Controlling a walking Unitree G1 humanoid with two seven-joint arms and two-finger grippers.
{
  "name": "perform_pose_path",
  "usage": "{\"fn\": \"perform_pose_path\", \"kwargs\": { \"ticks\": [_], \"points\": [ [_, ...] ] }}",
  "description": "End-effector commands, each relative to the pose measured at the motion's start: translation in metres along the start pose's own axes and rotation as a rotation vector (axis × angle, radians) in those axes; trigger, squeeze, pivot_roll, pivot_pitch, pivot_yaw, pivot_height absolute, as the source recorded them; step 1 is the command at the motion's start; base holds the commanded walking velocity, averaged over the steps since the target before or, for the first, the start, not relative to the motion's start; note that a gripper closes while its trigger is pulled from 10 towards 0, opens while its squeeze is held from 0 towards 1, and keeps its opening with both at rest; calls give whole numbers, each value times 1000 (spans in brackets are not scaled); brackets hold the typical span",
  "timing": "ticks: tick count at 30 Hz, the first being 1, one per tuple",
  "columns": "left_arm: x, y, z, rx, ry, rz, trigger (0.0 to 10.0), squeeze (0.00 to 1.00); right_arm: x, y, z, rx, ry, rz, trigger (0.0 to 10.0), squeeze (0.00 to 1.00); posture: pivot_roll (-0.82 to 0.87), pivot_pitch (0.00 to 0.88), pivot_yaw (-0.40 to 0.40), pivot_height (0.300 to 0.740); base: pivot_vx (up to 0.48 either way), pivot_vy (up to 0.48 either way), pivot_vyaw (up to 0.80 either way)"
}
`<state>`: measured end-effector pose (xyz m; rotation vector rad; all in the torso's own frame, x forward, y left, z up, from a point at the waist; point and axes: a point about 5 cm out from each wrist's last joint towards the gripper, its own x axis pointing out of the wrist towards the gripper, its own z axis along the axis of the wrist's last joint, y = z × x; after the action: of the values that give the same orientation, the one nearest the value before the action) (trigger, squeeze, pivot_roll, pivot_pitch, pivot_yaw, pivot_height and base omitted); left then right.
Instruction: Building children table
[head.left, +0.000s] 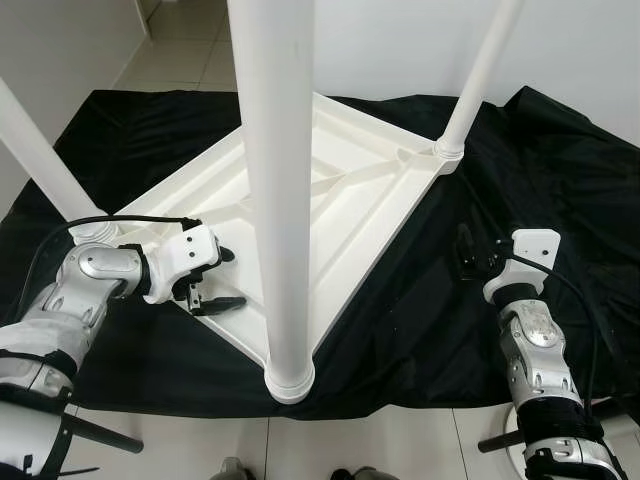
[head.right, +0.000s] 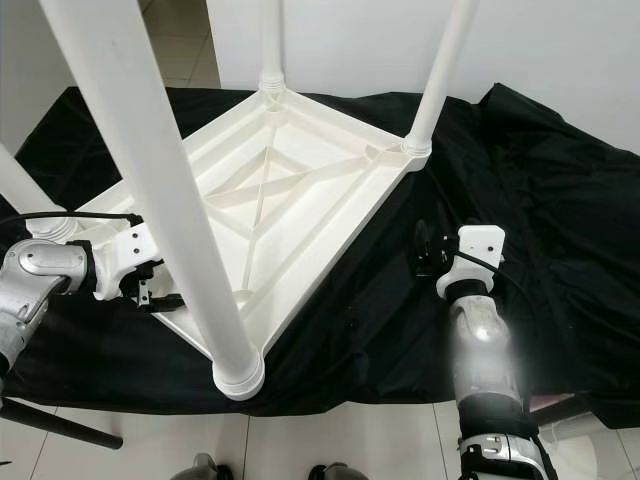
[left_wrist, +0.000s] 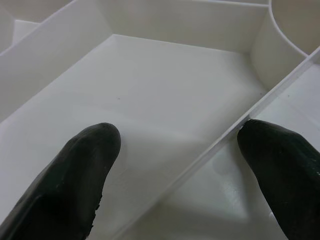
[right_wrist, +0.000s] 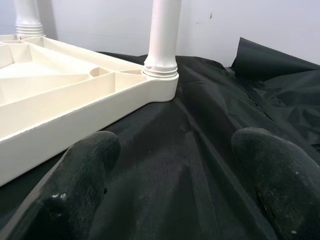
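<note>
Left gripper (head.left: 222, 280) sits spread over the underside of the upturned white plastic tabletop (head.left: 350, 200), fingers straddling one rib, clamped on nothing. Beyond it, four white round legs (head.left: 277, 190) stand seated in their corner sockets, so assembly looks nearly finished, flipping upright remaining. Right gripper (head.left: 475, 255) hovers open above the black cloth (head.left: 560, 170).

A white plastic children's table (head.left: 340, 200) lies upside down on a black cloth, its ribbed underside facing up and its four round legs (head.left: 278, 180) standing upright at the corners. One of its inner ribs sits between the left tool's (head.left: 212, 282) fingers.
</note>
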<state>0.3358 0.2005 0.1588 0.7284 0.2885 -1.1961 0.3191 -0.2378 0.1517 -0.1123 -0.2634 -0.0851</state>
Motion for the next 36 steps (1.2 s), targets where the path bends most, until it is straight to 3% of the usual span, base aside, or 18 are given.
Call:
{"fn": "perform_pose_path", "kwargs": {
  "ticks": [1,4,5,7,8,9,10,11,15,16,25,33,34,35,36],
  "points": [
    [8,-16,-24,-54,110,-71,9137,0,-1,-6,-2,-5,11,-23,10000,0,-25,132,-4,740,0,0,0],
    [11,-16,-27,-47,144,-76,8941,0,0,-6,-1,-5,9,-26,10000,0,-27,133,0,740,0,0,0],
    [12,-15,-29,-50,163,-77,4549,0,0,-7,-1,-5,7,-28,10000,0,-29,134,2,740,0,0,0],
    [13,-15,-29,-56,165,-75,4549,0,-1,-7,-1,-6,6,-30,10000,0,-29,134,2,740,0,0,0],
    [13,-15,-30,-52,166,-76,3529,0,-1,-7,-1,-5,6,-32,10000,0,-30,133,5,740,0,0,0],
    [13,-15,-30,-52,166,-76,3529,0,-1,-7,-1,-5,6,-32,10000,0,-30,133,5,740,0,0,0],
    [13,-15,-30,-55,169,-80,2667,0,-1,-7,-1,-5,5,-34,10000,0,-30,133,5,740,0,0,0],
    [13,-15,-30,-58,167,-85,824,0,-2,-8,-1,-5,6,-36,10000,0,-30,133,8,740,0,0,0],
    [13,-15,-30,-61,165,-89,824,0,-2,-8,-2,-5,6,-38,10000,0,-30,133,8,740,0,0,0],
    [13,-15,-31,-66,161,-91,0,0,-3,-9,-2,-4,6,-42,10000,0,-28,132,11,740,0,0,0],
    [14,-12,-29,-69,132,-56,0,0,-2,-7,-2,3,5,-48,10000,0,-26,132,8,740,0,0,0],
    [25,-14,-21,-57,63,-25,0,0,-2,-7,-2,2,6,-44,10000,0,-30,134,1,740,0,0,0],
    [27,-14,-19,-70,42,-21,1020,0,-1,-7,-2,2,7,-44,10000,0,-31,134,-1,740,0,0,0],
    [31,-16,-14,-65,10,-15,9647,0,-1,-7,-2,1,7,-43,10000,0,-29,135,-5,740,0,0,0],
    [33,-16,-11,-60,-12,-9,9647,0,-1,-7,-2,1,7,-42,10000,0,-28,135,-6,740,0,0,0]
  ]
}}
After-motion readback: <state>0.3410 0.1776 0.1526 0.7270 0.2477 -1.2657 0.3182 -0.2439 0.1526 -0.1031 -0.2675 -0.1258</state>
